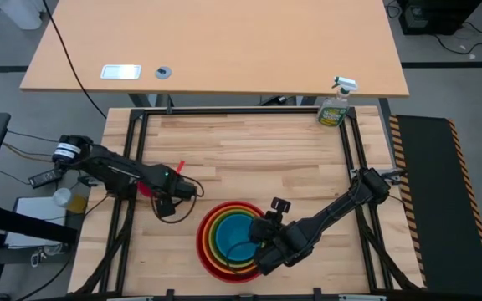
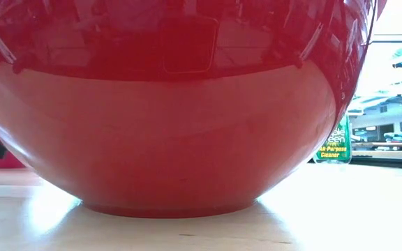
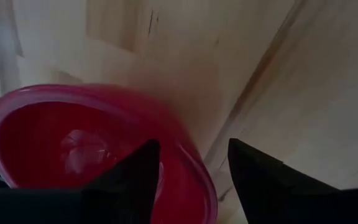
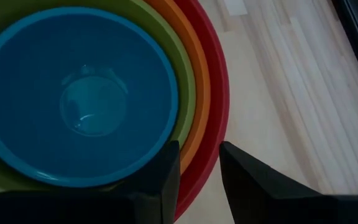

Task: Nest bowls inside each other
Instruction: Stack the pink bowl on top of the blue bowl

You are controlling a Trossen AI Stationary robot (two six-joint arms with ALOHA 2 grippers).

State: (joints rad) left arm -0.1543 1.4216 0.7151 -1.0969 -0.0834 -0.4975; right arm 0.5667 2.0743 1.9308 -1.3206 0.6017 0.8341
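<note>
Four bowls stand nested near the table's front middle: a red bowl [image 1: 206, 251] outermost, then orange [image 4: 199, 93], yellow-green [image 4: 180, 74] and blue [image 1: 234, 234]. The red bowl's base [image 2: 169, 208] rests on the wood. My right gripper [image 1: 262, 247] is part open at the right side of this stack's rim. To the left a pink bowl [image 3: 73, 143] sits upright on the table, mostly hidden under my left arm in the high view [image 1: 145, 187]. My left gripper [image 3: 194, 146] points down over its rim, open, one finger inside the bowl and one outside. My right gripper has the rims of the red bowl [image 4: 215, 124] and the orange bowl between its two fingers, one finger over the inner bowls and one outside the red wall. It slants down from the table's right. The stack rests upright on the table. My left gripper straddles the pink rim [image 3: 205, 180]. A gap shows beside the outer finger [image 3: 260, 180]. Whether the inner finger touches the bowl, I cannot tell.
A green spray bottle [image 1: 335, 107] stands at the table's far right corner. Black frame rails [image 1: 354, 159] run along the left and right sides. Bare wood lies across the far half of the table [image 1: 249, 142]. A tan desk [image 1: 224, 42] stands beyond the far edge.
</note>
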